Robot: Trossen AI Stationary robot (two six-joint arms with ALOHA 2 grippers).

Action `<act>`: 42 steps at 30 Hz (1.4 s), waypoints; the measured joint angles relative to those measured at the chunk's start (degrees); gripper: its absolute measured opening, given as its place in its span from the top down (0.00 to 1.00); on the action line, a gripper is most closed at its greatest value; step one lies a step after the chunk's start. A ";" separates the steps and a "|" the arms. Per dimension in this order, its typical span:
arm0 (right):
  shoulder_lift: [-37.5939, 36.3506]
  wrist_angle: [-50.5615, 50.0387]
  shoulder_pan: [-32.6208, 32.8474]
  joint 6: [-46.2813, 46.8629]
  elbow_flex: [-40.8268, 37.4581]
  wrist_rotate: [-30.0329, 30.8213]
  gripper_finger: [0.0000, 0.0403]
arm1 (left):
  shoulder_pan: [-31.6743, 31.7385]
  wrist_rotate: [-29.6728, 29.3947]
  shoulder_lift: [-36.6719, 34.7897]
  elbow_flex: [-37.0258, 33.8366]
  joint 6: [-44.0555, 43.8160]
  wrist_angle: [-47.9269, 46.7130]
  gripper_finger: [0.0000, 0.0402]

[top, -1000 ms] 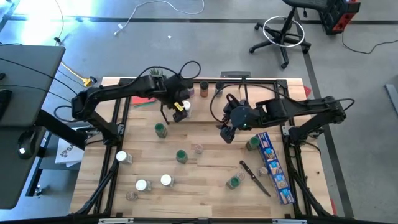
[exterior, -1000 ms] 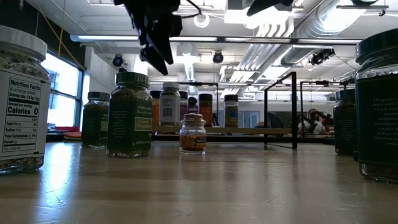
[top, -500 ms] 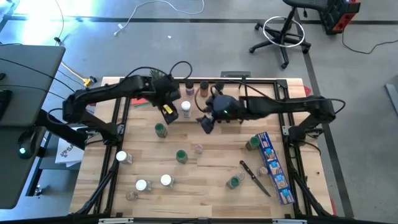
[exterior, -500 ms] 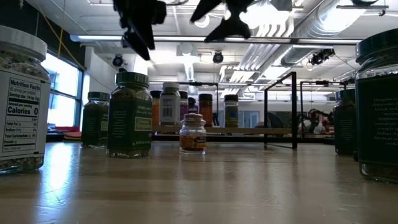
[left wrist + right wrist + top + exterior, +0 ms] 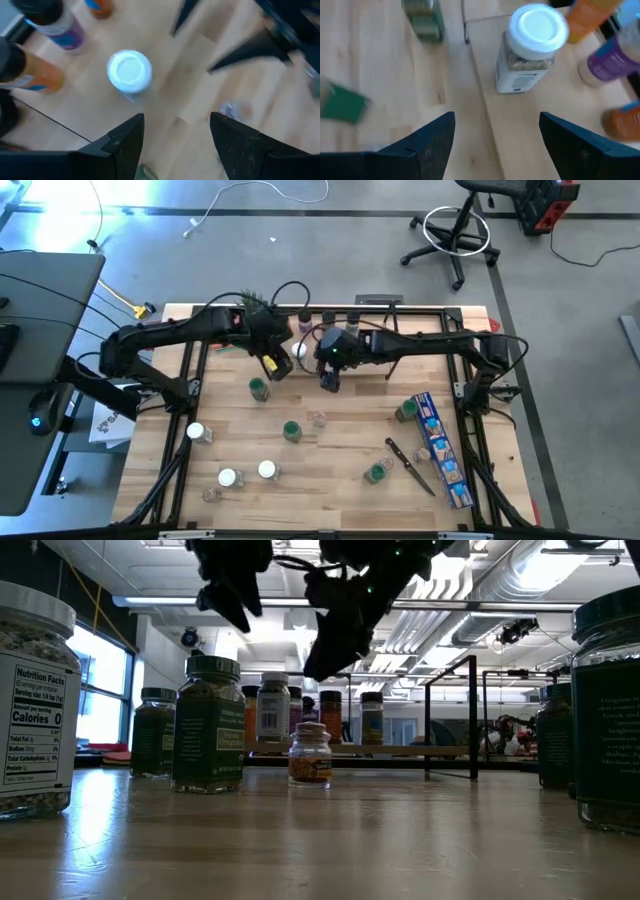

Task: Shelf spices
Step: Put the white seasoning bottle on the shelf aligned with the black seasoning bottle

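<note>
A wood table point(image 5: 330, 450) fills the room's middle. The left gripper point(image 5: 270, 364) and right gripper point(image 5: 329, 379) both hang open and hold nothing. Between them, a white-capped jar point(image 5: 298, 352) stands on the shelf point(image 5: 345, 385). A big jar point(image 5: 33, 705) up close reads "Nutrition Facts" and "Calories 0". Other labels are too blurry to read.

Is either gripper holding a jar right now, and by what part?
Nothing is held. The left gripper and the right gripper both stand open and empty above the white-capped jar, which stands free on the shelf.
</note>
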 joint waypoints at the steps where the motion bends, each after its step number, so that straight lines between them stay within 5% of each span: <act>1: 0.33 0.11 -0.25 -2.20 0.00 -0.04 0.30 | 0.24 -0.27 0.87 0.00 -0.49 0.31 0.45; 8: 2.97 2.85 -3.62 -11.41 0.00 -0.19 0.30 | 0.75 0.44 6.15 -0.02 -1.14 0.25 0.45; 19: 5.97 9.17 -8.51 -16.15 -0.07 -13.19 0.30 | 0.92 -3.47 9.92 0.00 -5.73 0.24 0.45; 30: 9.23 14.61 -9.20 -12.67 -0.07 -20.82 0.30 | 2.79 -5.70 10.19 -0.02 -1.30 -0.97 0.45; 42: 9.29 13.69 -7.74 -4.01 -0.04 -21.38 0.30 | 3.27 -11.88 10.19 -0.02 4.38 -1.87 0.45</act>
